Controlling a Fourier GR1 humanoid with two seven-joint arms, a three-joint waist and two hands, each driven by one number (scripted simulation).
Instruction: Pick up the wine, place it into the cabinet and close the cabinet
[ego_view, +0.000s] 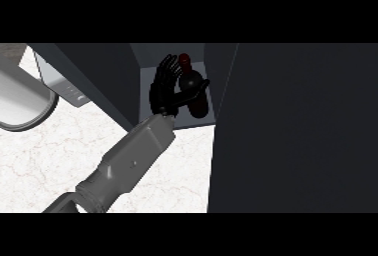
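The wine bottle (198, 106) is dark with a red neck and leans to the left inside the open cabinet (177, 125), on its pale shelf. My left hand (164, 92) reaches into the cabinet from the lower left, just left of the bottle. Its fingers slant up to the right and its thumb (193, 89) stretches right across the bottle's shoulder, touching it. The hand is open and hides part of the bottle's left side. My right hand does not show.
The cabinet's dark open door (295, 125) fills the right side of the view. A grey box with buttons (68, 86) stands left of the cabinet, and a round silvery basin (22, 102) lies at the far left on the white marble counter (52, 155).
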